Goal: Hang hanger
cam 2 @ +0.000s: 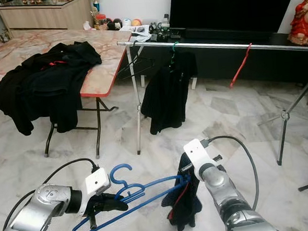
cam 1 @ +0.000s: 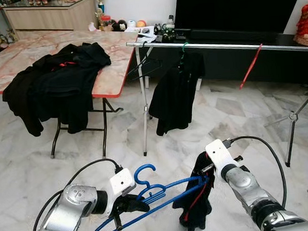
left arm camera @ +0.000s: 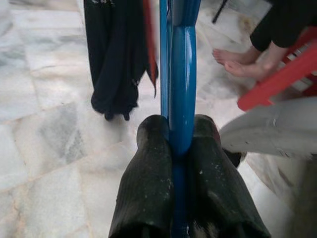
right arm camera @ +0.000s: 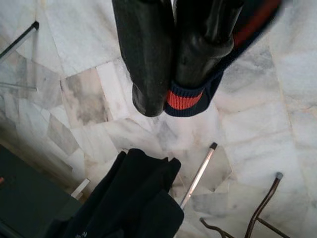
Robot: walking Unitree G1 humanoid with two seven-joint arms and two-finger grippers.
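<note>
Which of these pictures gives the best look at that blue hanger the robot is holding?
The left eye view: the whole blue hanger shows, hook up, between the left gripper and right gripper. The left wrist view gives a close strip pinched between fingers.

Open marble floor point(cam 1: 36, 159) lies between the tools and the rail point(cam 1: 218, 47). On the rail, a black hanger point(cam 1: 148, 63) hangs at its left end, a dark shirt point(cam 1: 174, 93) just right of it, a red hanger point(cam 1: 251, 66) farther right; bare rail runs between those two. The rail's left post point(cam 1: 144, 103) stands beside the bench point(cam 1: 112, 71). A tripod point(cam 1: 292, 115) stands at right.
</note>
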